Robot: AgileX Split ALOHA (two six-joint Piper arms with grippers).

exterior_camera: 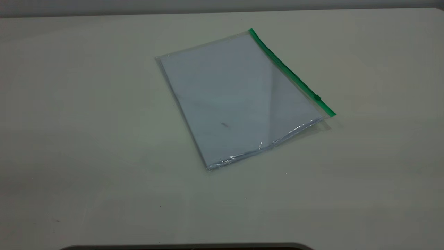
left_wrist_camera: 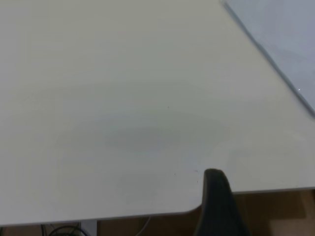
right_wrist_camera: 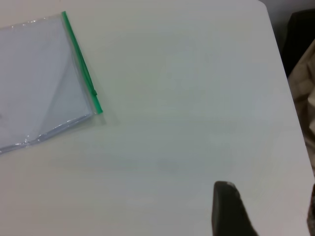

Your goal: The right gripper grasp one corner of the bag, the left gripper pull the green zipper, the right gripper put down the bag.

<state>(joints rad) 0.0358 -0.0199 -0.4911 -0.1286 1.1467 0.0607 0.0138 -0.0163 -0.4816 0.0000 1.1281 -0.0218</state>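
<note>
Clear plastic bag (exterior_camera: 239, 100) lies flat, well ahead of the right gripper (right_wrist_camera: 231, 209); its opening I cannot tell; slick corner may slip, green zipper (exterior_camera: 291, 73) dragging.

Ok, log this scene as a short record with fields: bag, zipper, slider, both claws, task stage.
bag: flat on the table, clear, white sheets inside
zipper: green strip along the bag's right edge in the exterior view
slider: near the strip's closer end
left claw: off the bag, only a dark tip visible
right claw: off the bag, only a dark tip visible
stage: no corner grasped yet
</note>
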